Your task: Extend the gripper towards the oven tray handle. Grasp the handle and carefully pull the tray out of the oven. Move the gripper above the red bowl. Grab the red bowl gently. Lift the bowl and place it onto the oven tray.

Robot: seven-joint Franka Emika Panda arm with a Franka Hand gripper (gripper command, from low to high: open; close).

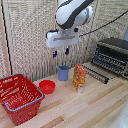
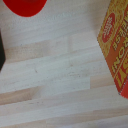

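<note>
So, I see the oven (image 1: 113, 56) at the exterior view's right with its tray (image 1: 96, 73) drawn out over the table (image 1: 95, 107); that part looks done. My gripper (image 1: 60, 52) hangs high, fingers parted, holding nothing. The bowl (image 1: 47, 86) sits beside the basket (image 1: 19, 97), not yet grabbed or placed.

A bulky white arm (image 1: 74, 14) with rounded glossy shells and a dark grey band at its joint. A black cable runs from it. Its white blocky gripper (image 1: 61, 51) carries two short dark blue jaws.
</note>
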